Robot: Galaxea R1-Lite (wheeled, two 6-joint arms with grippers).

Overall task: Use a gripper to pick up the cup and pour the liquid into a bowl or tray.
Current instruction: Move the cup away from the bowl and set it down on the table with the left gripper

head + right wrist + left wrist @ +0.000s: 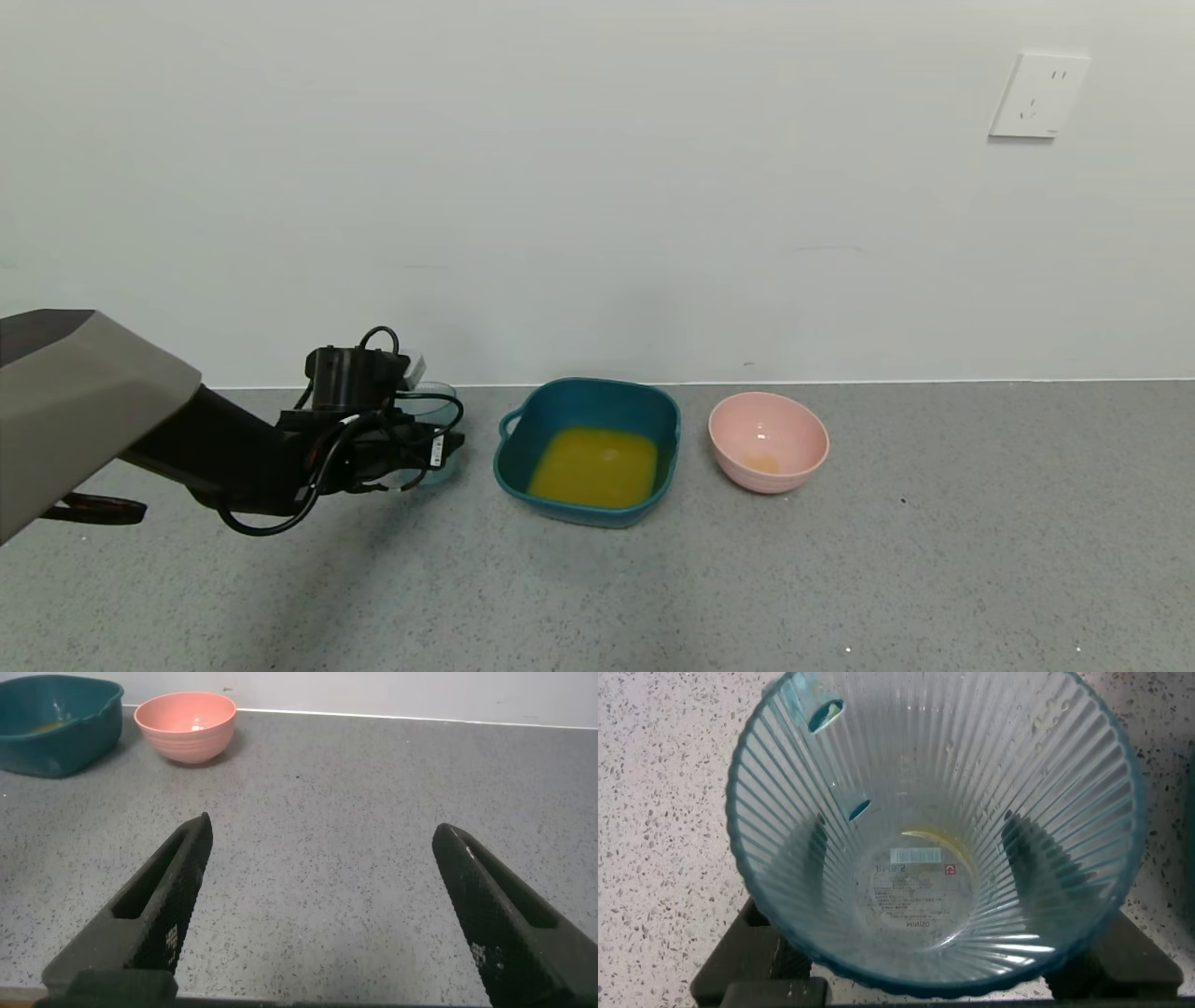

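My left gripper [431, 450] is shut on the ribbed clear cup [431, 411], which stands upright just left of the teal dish [509, 457]. In the left wrist view I look down into the cup [924, 887]. It holds only a thin yellow trace at its bottom, and the dark fingers [1029, 849] show through its walls on both sides. The orange-yellow liquid [593, 465] lies in the teal dish. My right gripper [322, 826] is open and empty over bare table, out of the head view.
A round pink bowl [767, 441] with a small orange trace stands right of the teal dish. Both dishes also show far off in the right wrist view, the teal dish [56, 723] and the pink bowl [185, 726]. A white wall runs close behind them.
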